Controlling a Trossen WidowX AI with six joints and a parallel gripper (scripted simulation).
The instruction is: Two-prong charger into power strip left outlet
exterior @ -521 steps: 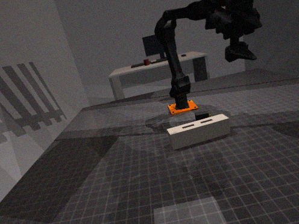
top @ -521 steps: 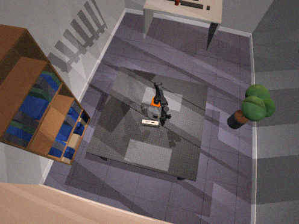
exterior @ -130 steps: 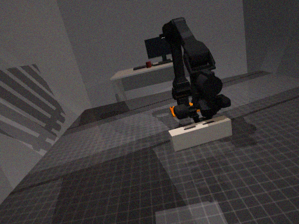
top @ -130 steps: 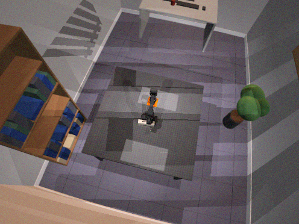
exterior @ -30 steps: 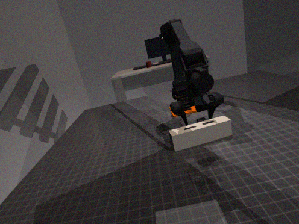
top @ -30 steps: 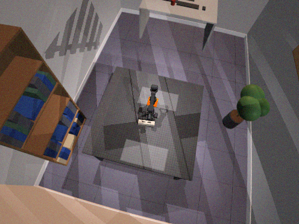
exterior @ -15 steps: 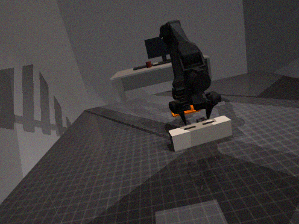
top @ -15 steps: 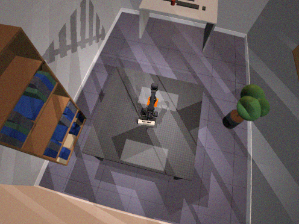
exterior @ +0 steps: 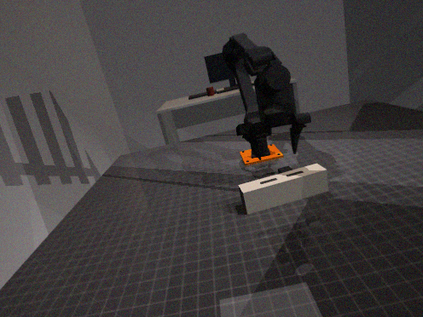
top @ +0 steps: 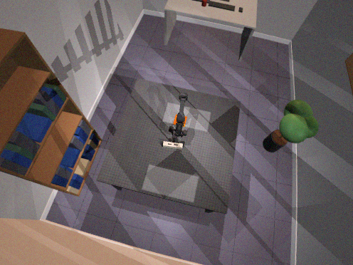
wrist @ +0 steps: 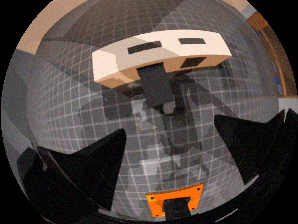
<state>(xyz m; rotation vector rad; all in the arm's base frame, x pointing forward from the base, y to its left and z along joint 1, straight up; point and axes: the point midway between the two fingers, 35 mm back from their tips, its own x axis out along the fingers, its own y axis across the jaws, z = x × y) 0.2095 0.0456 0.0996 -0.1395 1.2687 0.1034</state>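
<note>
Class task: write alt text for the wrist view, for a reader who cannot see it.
A white power strip with dark slots lies on the gridded table ahead of the open, empty gripper. A dark charger sits just in front of the strip, and an orange bracket shows at the bottom.

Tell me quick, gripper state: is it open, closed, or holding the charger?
Gripper: open wide, holding nothing. The dark charger lies on the table beside the power strip, not between the fingers.
</note>
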